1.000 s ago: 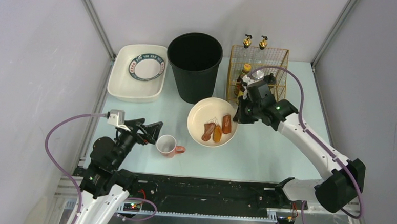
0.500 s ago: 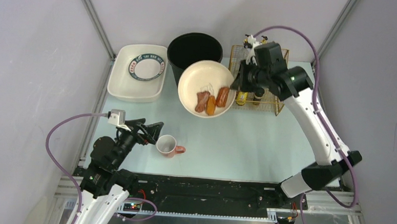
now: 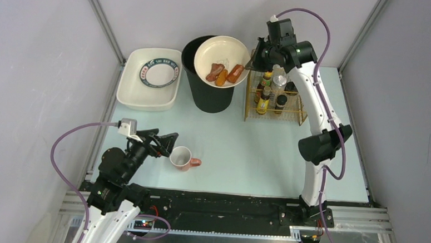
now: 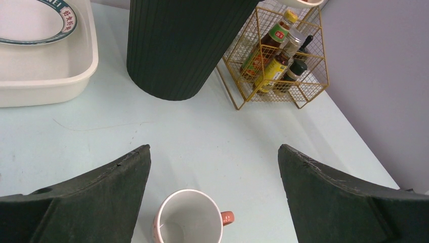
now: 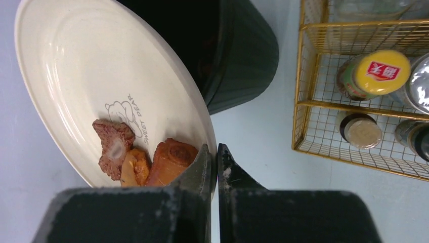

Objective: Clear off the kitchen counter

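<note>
My right gripper [image 3: 251, 62] [image 5: 216, 152] is shut on the rim of a cream plate [image 3: 223, 53] [image 5: 96, 91], held high and tilted over the black bin [image 3: 206, 96] [image 5: 243, 55]. Three pieces of food scraps [image 3: 224, 74] [image 5: 144, 162] lie on the plate near the pinched edge. A pink mug [image 3: 182, 157] [image 4: 188, 218] stands upright on the mint-green kitchen counter [image 3: 256, 151], with its handle to the right. My left gripper [image 3: 170, 143] [image 4: 215, 157] is open wide, just left of the mug in the top view, and empty.
A white tray [image 3: 131, 95] [image 4: 76, 76] holding a blue-rimmed plate [image 3: 160, 73] sits at the back left. A gold wire rack [image 3: 297, 112] [image 4: 303, 81] [image 5: 324, 147] with several bottles stands right of the bin. Grey walls close in both sides.
The right arm has lifted the plate from the counter and carried it back and up to over the bin. The left arm and the mug have not moved.
</note>
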### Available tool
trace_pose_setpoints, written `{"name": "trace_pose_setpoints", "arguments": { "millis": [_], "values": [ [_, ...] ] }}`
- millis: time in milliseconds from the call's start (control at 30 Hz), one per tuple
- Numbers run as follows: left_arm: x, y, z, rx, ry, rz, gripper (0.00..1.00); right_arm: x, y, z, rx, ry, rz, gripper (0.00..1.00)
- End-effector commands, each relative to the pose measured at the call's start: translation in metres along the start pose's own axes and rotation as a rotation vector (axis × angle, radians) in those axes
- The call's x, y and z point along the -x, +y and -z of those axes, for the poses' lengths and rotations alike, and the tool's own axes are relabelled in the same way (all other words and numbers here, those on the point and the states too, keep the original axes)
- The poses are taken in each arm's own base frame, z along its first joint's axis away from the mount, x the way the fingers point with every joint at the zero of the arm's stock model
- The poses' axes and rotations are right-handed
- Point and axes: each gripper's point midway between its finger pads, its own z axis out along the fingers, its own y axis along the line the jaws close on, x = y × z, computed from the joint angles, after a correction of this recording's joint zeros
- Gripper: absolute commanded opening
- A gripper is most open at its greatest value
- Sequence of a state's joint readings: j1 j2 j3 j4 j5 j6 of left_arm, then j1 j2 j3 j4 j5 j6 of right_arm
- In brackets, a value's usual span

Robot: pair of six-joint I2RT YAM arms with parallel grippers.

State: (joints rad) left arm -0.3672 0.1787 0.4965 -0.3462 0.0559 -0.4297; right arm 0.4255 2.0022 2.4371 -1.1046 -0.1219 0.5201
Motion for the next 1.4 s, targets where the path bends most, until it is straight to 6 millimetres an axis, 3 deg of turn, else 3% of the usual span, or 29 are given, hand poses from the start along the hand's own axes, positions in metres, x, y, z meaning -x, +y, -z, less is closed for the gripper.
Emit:
{"name": "trace_pose_setpoints", "arguments": {
  "millis": [0,233,433,600,867,1000,1200,1367],
  "values": [
    [0.009,-0.004,0.000,-0.008,-0.026,0.007,1.00,0.051,0.016,0.009,0.095,-0.157,-0.137,0.00],
    [0.008,-0.003,-0.001,-0.005,-0.018,0.005,1.00,0.081,0.010,-0.008,0.083,-0.269,-0.229,0.00],
    [0.007,-0.002,-0.002,0.000,-0.016,0.005,1.00,0.092,0.011,-0.025,0.052,-0.363,-0.253,0.00],
    [0.008,-0.002,-0.002,0.003,-0.018,0.005,1.00,0.106,0.025,-0.029,0.045,-0.480,-0.218,0.00],
    [0.006,0.000,-0.003,0.010,-0.009,0.004,1.00,0.117,0.024,-0.047,-0.041,-0.605,-0.176,0.00],
    [0.006,0.000,-0.003,0.010,-0.006,0.004,1.00,0.123,0.021,-0.057,-0.095,-0.658,-0.117,0.00],
    [0.006,0.001,-0.003,0.014,-0.008,0.001,1.00,0.133,0.020,-0.054,-0.182,-0.758,0.028,0.00],
    [0.005,0.000,-0.004,0.013,0.001,0.001,1.00,0.138,0.037,-0.047,-0.229,-0.857,0.214,0.00]
  ]
}}
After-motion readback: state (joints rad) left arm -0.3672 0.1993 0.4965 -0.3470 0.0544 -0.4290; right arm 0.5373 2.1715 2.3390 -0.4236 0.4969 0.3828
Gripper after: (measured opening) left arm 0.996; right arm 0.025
